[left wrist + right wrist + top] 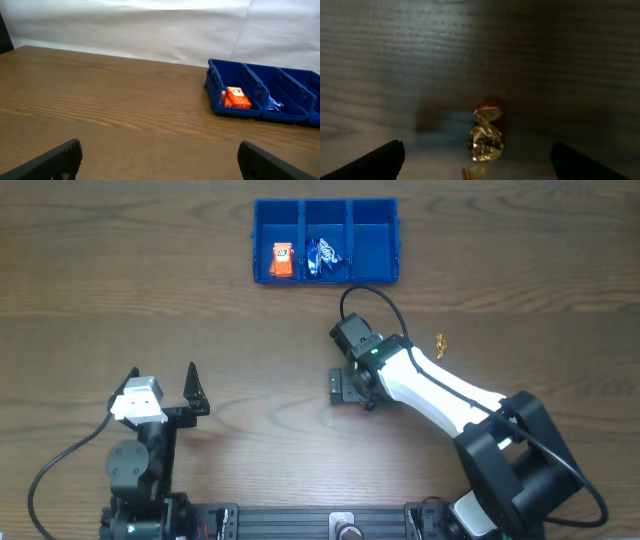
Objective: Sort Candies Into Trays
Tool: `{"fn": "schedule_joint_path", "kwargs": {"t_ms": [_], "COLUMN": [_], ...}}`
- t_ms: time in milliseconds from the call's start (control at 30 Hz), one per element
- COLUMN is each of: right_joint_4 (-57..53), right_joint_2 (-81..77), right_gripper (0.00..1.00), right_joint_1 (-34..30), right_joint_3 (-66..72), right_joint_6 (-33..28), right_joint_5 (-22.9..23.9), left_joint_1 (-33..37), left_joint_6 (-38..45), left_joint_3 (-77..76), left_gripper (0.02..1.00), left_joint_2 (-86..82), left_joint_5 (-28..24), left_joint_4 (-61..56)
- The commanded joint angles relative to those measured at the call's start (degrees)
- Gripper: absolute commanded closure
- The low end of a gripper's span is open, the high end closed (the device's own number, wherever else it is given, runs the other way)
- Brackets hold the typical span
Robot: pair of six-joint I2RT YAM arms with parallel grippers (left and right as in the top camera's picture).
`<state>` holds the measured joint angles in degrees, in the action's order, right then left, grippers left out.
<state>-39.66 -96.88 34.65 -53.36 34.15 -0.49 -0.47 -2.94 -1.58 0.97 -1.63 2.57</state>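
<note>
We saw the right jaws spread low over a gold candy (485, 142), poised to pinch it; the left jaws sat spread at nine o'clock, tray (326, 205) at twelve.

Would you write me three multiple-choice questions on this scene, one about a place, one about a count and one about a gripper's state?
1. Where does the orange candy lie?
A. In the blue tray's left compartment, as the top view shows it.
B. In its middle compartment.
C. Outside the tray.

2. How many of the tray's compartments hold a candy?
A. One.
B. Two.
C. Three.

3. How is the right gripper?
A. Shut on a gold candy.
B. Shut on nothing.
C. Open.

Answers:
1 A: the orange candy sits in the compartment at the tray's left end.
2 B: the orange candy and the blue candy lie in neighbouring compartments, and the third is bare.
3 C: its fingers stand wide apart above the gold candy, which lies on the table.
</note>
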Motion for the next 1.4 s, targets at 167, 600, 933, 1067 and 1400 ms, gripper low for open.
{"fn": "schedule_joint_path", "kwargs": {"t_ms": [167, 600, 933, 1067, 1400], "right_joint_4": [0.5, 0.4, 0.5, 0.6, 1.5], "right_joint_2": [-1.5, -1.6, -2.4, -2.4, -1.8], "right_gripper": [0.338, 0.522, 0.597, 0.7, 0.831], "right_joint_1": [0.2, 0.2, 0.2, 0.2, 0.2], "right_joint_3": [0.5, 0.5, 0.5, 0.5, 0.4], "right_joint_6": [0.6, 0.6, 1.7, 1.7, 1.7], "right_joint_5": [0.8, 2.4, 3.3, 3.4, 3.3], "left_joint_1": [0.2, 0.2, 0.2, 0.2, 0.2], "left_joint_6": [0.2, 0.2, 0.2, 0.2, 0.2], "left_joint_3": [1.2, 1.2, 1.2, 1.2, 1.2], "left_gripper": [0.02, 0.02, 0.02, 0.02, 0.02], "left_joint_2": [-0.2, -0.2, -0.2, -0.2, -0.2], "left_joint_5": [0.3, 0.3, 0.3, 0.3, 0.3], "left_joint_4": [2.0, 2.0, 2.0, 2.0, 2.0]}}
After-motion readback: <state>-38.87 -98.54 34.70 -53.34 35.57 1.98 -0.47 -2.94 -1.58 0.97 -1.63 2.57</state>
